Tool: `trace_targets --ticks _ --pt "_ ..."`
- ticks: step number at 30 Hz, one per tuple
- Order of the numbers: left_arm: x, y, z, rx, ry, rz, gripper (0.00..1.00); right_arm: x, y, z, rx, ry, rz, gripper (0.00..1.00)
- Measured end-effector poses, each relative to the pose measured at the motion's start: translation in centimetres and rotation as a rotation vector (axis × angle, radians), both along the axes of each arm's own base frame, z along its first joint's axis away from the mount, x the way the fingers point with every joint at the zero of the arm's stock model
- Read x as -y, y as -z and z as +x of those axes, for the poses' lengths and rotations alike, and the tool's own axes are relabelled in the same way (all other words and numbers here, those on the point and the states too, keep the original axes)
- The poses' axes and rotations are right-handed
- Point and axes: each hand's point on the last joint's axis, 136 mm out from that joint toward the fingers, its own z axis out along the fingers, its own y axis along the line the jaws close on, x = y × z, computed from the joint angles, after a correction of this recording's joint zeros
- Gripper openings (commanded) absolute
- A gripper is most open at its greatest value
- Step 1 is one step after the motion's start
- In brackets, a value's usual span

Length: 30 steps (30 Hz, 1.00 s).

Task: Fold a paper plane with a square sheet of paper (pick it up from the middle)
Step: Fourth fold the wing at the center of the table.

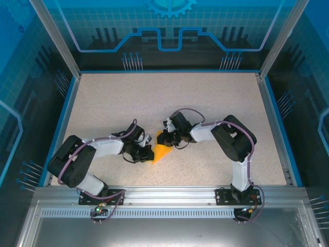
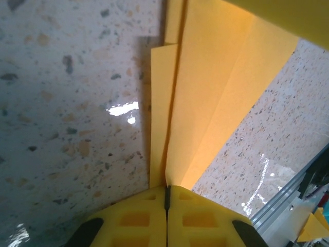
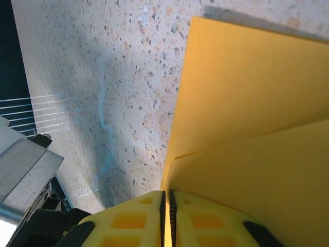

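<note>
Top external: L end effector [image 1: 146,151], R end effector [image 1: 161,141] clamped on paper [image 1: 163,153], speckled table [image 1: 205,103] beneath.

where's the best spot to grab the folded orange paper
Probably at an edge where the layers stack, coming in side-on: the paper is thin and near-flat, giving nothing to grip from above. The left gripper and right gripper pinch it that way, jaws shut.

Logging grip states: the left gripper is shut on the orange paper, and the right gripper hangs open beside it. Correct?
No. The right gripper is shut on the orange paper too, as the right wrist view shows. The left gripper grips it as stated.
</note>
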Motion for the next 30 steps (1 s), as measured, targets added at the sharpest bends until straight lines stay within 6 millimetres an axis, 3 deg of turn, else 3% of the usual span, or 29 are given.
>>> trace_targets --ticks 10,16,19,23,30 --pt "-0.2 0.0 -0.7 0.022 -0.005 0.051 0.17 0.0 0.2 0.0 -0.017 0.0 -0.013 0.13" --pt "-2.4 -0.6 -3.9 -0.039 -0.025 0.125 0.2 0.0 0.2 0.0 -0.03 -0.001 -0.024 0.13" --pt "-3.1 -1.5 -4.4 -0.028 -0.039 0.14 0.21 0.0 0.2 -0.1 -0.033 -0.001 -0.027 0.13" --pt "-2.7 -3.5 -3.5 0.026 -0.054 0.115 0.21 0.0 0.2 -0.1 -0.033 -0.001 -0.027 0.13" --pt "0.6 -7.1 1.6 0.15 -0.064 0.008 0.18 0.0 0.3 -0.1 -0.035 -0.002 -0.027 0.13"
